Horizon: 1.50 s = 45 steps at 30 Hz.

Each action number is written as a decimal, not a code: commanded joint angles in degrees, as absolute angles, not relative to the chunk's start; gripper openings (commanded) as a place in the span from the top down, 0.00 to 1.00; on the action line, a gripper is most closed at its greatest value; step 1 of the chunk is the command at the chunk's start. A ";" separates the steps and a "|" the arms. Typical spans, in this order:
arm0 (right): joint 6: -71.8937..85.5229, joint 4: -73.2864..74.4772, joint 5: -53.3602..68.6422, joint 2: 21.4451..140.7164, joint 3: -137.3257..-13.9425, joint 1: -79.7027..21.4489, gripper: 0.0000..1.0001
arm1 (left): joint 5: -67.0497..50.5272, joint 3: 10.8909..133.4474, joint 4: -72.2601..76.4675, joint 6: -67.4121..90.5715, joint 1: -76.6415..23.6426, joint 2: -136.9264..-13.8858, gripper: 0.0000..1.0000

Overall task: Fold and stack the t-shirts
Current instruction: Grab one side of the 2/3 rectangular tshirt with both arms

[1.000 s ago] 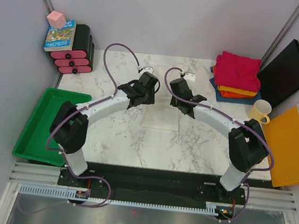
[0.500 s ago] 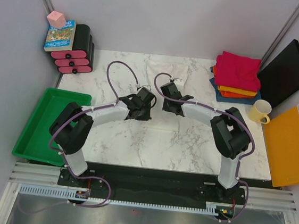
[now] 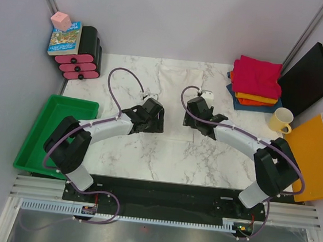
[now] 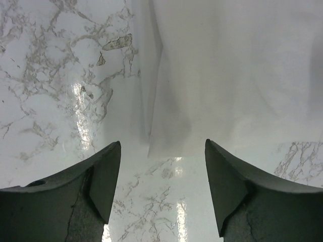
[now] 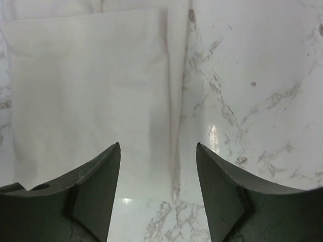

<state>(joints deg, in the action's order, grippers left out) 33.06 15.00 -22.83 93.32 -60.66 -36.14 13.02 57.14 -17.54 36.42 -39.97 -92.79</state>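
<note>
1. Swung wider apart since the earlier frame: both arms, with the right elbow now out toward the lower right of the top view.
2. Marble surface across the middle of the top view.
3. Off-white t-shirt lying flat on the surface at centre, beneath both pincers. Fills the upper right of the left wrist view and the upper left of the right wrist view.
4. Green tray at the left edge, orange-yellow board at the right edge, black board leaning at upper right.
5. Stack of folded shirts at upper right, well apart from both pincers: magenta tee on top, orange tee under it, dark blue tee at the bottom.
6. Black drawer unit at upper left, with a book and a pink cube on top.
7. Left pincer: jaws spread wide, gripping nothing, the shirt's lower corner showing between the fingers.
8. Right pincer: likewise spread wide and gripping nothing, the shirt's side edge running down between the fingers.
9. Cream mug just below the stack.
</note>
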 commanded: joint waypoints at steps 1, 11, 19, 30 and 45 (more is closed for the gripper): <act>36.38 14.95 -22.07 90.70 -53.10 -36.38 0.31 | 14.42 56.16 -15.74 36.82 -40.17 -92.98 0.25; 39.02 11.78 -22.15 93.60 -48.96 -38.76 0.32 | 14.06 56.95 -13.71 37.44 -40.17 -96.15 0.24; 41.04 12.57 -21.01 93.35 -44.92 -38.93 0.37 | 11.25 55.20 -13.45 38.84 -40.25 -98.35 0.30; 44.38 13.10 -19.78 90.09 -38.06 -40.25 0.93 | 10.28 49.75 -12.13 40.60 -40.61 -97.12 0.98; 53.86 19.16 -21.71 83.51 -34.81 -53.68 1.00 | 11.25 38.87 -16.26 46.57 -47.98 -84.74 0.98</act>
